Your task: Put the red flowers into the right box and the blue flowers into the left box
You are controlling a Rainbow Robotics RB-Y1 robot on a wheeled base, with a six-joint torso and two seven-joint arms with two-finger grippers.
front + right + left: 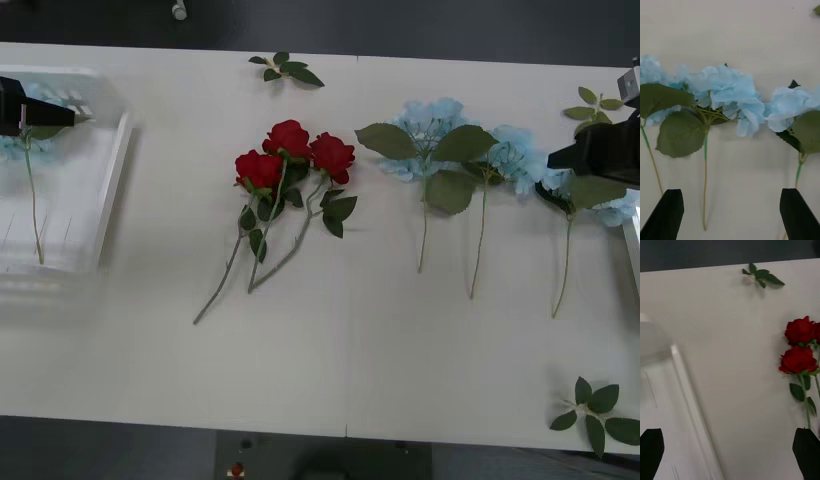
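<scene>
The white surface [380,370] carries one left box [112,180] with one blue flower inside, three blue flowers [440,140] right of centre, three red flowers [290,150] mid-surface, three leaf sprigs [287,69]. Left tool [730,450] and right tool [732,213] released, empty.

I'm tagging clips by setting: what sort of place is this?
Probably an indoor robot test bench, not a flower shop: a plain white table holds red flowers and blue flowers laid out in rows, a white left box, and black grippers, left and right.

Three red flowers [290,152] lie mid-table; blue flowers [440,140] right; one in left box [110,190].
</scene>
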